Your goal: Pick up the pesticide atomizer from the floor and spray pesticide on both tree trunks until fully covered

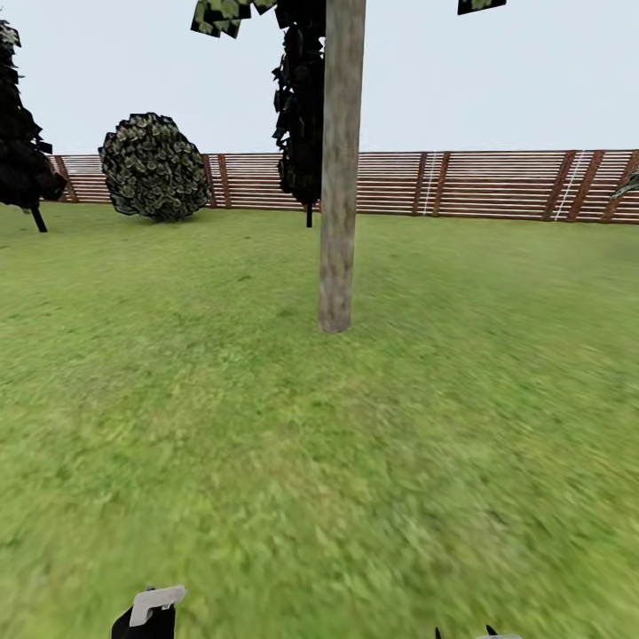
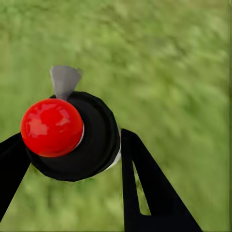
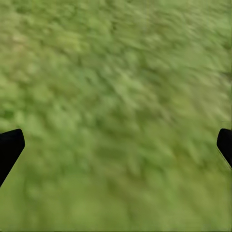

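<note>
left gripper (image 2: 72,159) clamped on pesticide atomizer (image 2: 79,137), frame centre-left | right gripper (image 3: 116,145) apart, over grass | likely light, rigid, smooth; gripped round body below red top | tree trunk (image 1: 341,169) upper centre

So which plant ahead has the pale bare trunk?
The tree trunk standing mid-lawn, pale and mottled; the round bush and dark conifers stand back by the fence.
</note>
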`<state>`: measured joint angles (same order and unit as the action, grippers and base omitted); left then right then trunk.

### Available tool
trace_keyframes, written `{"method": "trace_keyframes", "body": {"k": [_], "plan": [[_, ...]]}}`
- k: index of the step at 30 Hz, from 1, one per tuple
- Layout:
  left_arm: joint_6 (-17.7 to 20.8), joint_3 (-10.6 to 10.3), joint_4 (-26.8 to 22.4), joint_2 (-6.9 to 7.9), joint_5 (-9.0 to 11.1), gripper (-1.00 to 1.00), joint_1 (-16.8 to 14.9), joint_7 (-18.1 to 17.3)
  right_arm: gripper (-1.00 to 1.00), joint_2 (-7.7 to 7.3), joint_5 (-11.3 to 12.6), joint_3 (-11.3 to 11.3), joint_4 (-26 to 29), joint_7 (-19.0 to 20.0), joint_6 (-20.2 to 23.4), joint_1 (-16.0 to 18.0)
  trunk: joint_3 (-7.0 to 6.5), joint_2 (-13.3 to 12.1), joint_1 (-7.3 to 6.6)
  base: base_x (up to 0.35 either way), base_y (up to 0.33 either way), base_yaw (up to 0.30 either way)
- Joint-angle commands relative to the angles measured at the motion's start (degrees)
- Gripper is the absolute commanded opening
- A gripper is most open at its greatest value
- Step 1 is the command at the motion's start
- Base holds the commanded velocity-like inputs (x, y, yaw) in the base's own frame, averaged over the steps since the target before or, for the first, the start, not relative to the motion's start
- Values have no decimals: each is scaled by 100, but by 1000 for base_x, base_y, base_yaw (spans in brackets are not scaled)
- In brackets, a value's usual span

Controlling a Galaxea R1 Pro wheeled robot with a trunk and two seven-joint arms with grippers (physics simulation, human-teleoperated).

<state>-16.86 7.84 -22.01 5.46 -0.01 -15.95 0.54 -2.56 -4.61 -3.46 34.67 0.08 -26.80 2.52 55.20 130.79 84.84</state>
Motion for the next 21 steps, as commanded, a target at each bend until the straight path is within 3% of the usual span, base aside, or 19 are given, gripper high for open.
{"method": "trace_keyframes", "body": {"k": [1, 21], "plan": [[-19, 7, 4, -1, -3, -100, -4, 8, 100, 2, -48, -19, -4, 1, -16, 3, 5, 2, 2, 337, -78, 0], [-19, 7, 8, -1, 1, -100, -4, 8, 100, 7, -42, -28, 1, -20, -18, 3, 5, 2, 2, 337, -78, 0]]}}
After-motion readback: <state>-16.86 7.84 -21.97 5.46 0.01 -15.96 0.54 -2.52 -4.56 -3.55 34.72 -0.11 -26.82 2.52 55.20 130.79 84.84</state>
